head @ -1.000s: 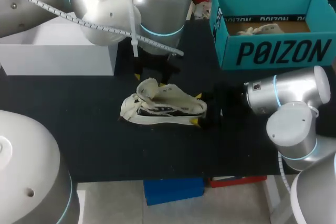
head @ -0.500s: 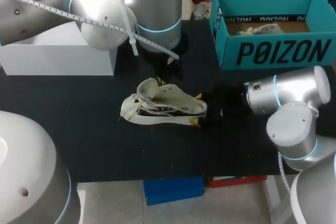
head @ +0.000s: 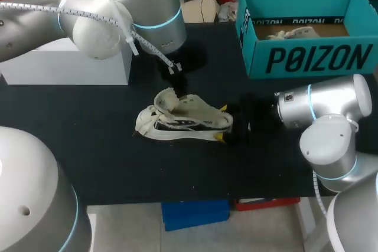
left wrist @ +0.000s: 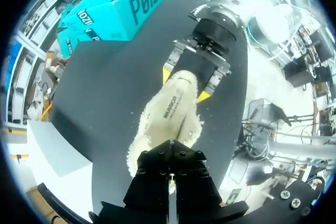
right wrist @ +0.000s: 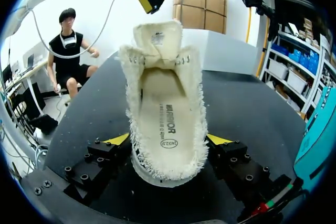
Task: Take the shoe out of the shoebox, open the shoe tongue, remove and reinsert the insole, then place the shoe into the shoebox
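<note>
1 cream canvas shoe [head: 186, 119] lies out on the black tabletop [head: 88, 140], near the middle and well apart from the teal cardboard shoebox [head: 307, 60] at the far right. The right hand [right wrist: 168, 141] is clamped on its heel, 1 yellow tip pressed to each side. The left hand [left wrist: 169, 153] hangs above the toe end with its 2 fingers together, gripping nothing and clear of the fabric. The upper is a woven, frayed cloth with fuzzy edges and small metal eyelets. The tongue [right wrist: 157, 38] stands folded back, so the mouth gapes and the flat printed insole [right wrist: 167, 121] shows along most of its length. This looks light and soft: the sides should cave under a hard squeeze, while the heel, likely stiffer with the sole beneath it, is the sound place to brace, as the right hand does. The insole is probably thin, bendy and only loosely seated, so a pinch at its rear edge near the heel, or at the lip under the tongue, seems the best hold. It may curl or snag on the frayed collar as it comes out. The box is rigid, open-topped and roomy enough for the return.
</note>
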`<state>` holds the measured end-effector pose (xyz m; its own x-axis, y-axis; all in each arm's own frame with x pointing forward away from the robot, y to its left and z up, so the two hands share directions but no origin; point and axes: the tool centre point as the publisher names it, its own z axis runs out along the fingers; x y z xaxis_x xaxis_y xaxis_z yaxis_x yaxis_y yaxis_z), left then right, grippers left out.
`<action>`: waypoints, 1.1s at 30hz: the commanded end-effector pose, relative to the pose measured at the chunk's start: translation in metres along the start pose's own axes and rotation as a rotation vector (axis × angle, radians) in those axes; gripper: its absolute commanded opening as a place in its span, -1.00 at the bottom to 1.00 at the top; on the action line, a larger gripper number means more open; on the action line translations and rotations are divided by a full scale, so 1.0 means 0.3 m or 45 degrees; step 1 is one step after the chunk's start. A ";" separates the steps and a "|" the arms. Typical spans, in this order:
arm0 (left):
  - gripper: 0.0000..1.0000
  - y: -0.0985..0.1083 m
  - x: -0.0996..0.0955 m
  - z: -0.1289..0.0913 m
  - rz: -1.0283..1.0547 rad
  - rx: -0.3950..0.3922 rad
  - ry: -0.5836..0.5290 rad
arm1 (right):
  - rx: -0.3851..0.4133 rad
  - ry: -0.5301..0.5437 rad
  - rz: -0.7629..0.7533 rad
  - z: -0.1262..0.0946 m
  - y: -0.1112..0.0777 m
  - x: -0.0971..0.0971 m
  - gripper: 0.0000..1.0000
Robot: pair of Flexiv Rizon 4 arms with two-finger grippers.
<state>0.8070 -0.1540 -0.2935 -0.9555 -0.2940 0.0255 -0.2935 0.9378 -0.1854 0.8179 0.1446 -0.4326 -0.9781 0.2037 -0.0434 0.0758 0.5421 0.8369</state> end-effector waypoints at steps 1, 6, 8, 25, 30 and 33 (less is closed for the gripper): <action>-1.00 -0.010 -0.033 0.021 0.687 -0.150 0.505 | 0.003 -0.002 0.001 0.006 -0.004 -0.001 -1.00; -1.00 -0.018 -0.034 0.063 0.806 -0.210 0.728 | 0.003 -0.002 0.001 0.006 -0.004 -0.001 -1.00; -1.00 -0.021 -0.032 0.081 0.843 -0.256 0.781 | 0.003 -0.002 0.001 0.006 -0.004 -0.001 -1.00; -1.00 -0.039 -0.045 0.128 0.735 -0.233 0.756 | 0.003 -0.002 0.001 0.006 -0.004 -0.001 -1.00; -1.00 -0.046 -0.060 0.177 0.603 -0.159 0.720 | 0.003 -0.002 0.001 0.006 -0.004 -0.001 -1.00; -1.00 -0.043 -0.059 0.213 0.574 -0.119 0.712 | 0.003 -0.002 0.001 0.006 -0.004 -0.001 -1.00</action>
<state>0.8278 -0.1714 -0.3410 -0.8792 0.2298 0.4173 0.1696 0.9695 -0.1767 0.8179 0.1446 -0.4325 -0.9781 0.2037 -0.0433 0.0758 0.5421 0.8369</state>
